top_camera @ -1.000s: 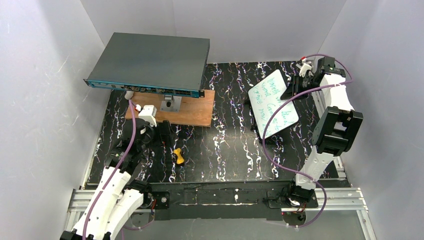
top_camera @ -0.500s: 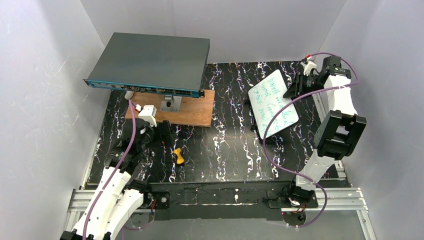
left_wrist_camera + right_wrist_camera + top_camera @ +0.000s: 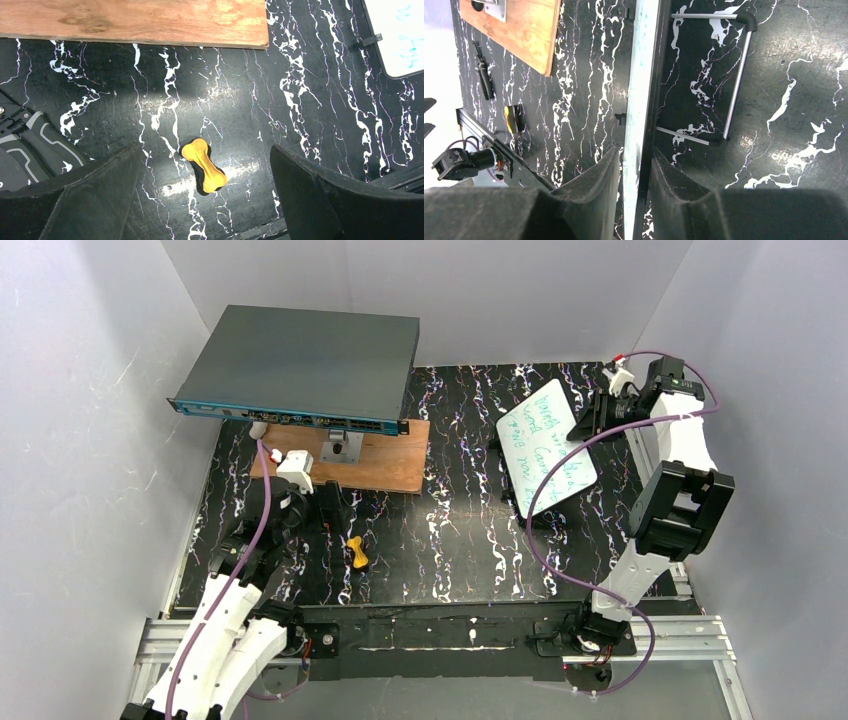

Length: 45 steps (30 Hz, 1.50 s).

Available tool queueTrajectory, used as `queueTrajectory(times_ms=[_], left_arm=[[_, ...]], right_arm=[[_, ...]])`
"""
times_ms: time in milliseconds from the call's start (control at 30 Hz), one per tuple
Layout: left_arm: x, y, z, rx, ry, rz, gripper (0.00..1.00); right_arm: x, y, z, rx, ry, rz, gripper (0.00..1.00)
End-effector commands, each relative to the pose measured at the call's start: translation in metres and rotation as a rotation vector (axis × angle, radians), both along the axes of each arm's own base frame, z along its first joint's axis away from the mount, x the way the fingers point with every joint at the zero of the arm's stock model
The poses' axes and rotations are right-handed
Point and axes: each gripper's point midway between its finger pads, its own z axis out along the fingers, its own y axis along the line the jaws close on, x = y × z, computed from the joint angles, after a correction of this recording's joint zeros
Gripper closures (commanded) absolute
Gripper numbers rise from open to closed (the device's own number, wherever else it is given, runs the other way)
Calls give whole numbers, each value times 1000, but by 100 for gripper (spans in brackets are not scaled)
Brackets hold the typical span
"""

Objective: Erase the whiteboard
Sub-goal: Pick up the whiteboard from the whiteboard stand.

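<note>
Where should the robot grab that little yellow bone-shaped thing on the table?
Grab the yellow bone-shaped thing at its skinny middle, coming straight down from above. It lies flat on the table, so only its sides are free, and the fat ends should stop it slipping out. The left hand hangs open right over it.

Black white-veined table, holding:
- Whiteboard: right of centre, tilted up on its stand, green handwriting across the face.
- Right gripper: at the whiteboard's far right edge; the edge is between its jaws.
- Grey flat box: far left, blue front edge, raised over a wooden plank.
- Yellow bone-shaped piece: lying flat, near left.
- Left gripper: just beyond the yellow piece, apart from it.
</note>
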Motion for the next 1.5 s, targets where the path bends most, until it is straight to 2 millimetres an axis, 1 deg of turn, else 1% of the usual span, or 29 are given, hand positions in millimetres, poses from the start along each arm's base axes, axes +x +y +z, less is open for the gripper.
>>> queueTrajectory(times_ms=[0,167,300,367,400,433,467,533,633,733,800,900,1000,1067,1133,1200,1333,1467], left_arm=[[3,-2,16,-18,-38,-5,1],[3,-2,16,-17,-38,-6,0],[3,-2,16,-17,-40,-6,1],[3,-2,15,-17,-38,-5,0],[3,-2,15,-17,-38,-7,0],[3,-2,16,-18,-38,-6,1],[3,-2,15,-18,-36,-7,0],[3,-2,16,-18,-39,-6,0],[2,-4,16,-23,-37,-18,1],[2,-7,19,-38,-48,-36,0],[1,-11,21,-55,-56,-51,0],[1,-20,26,-96,-81,-93,1],[-2,-30,35,-139,-123,-154,1],[-6,-41,43,-181,-186,-219,0],[-8,-52,45,-230,-234,-282,0],[-8,-62,51,-278,-254,-329,0],[-17,-77,51,-308,-211,-419,0],[-22,-86,44,-248,-221,-446,0]], right_arm=[[-3,10,0,37,12,35,66],[-2,12,-6,32,30,40,68],[-1,10,-7,25,34,38,72],[-1,10,-8,25,35,38,79],[-1,11,-7,28,35,40,91],[0,11,-6,32,30,43,99],[0,12,-3,36,25,46,99],[0,14,7,42,-3,55,99],[-1,16,31,39,-75,62,99],[-7,17,58,42,-147,66,99],[-12,19,69,53,-175,68,99],[-21,25,80,78,-197,81,99],[-33,30,84,99,-205,96,99],[-39,34,86,109,-212,110,99],[-48,41,90,140,-216,141,99],[-60,50,89,155,-207,182,99],[-86,71,81,137,-206,278,99],[-114,92,75,135,-212,390,99]])
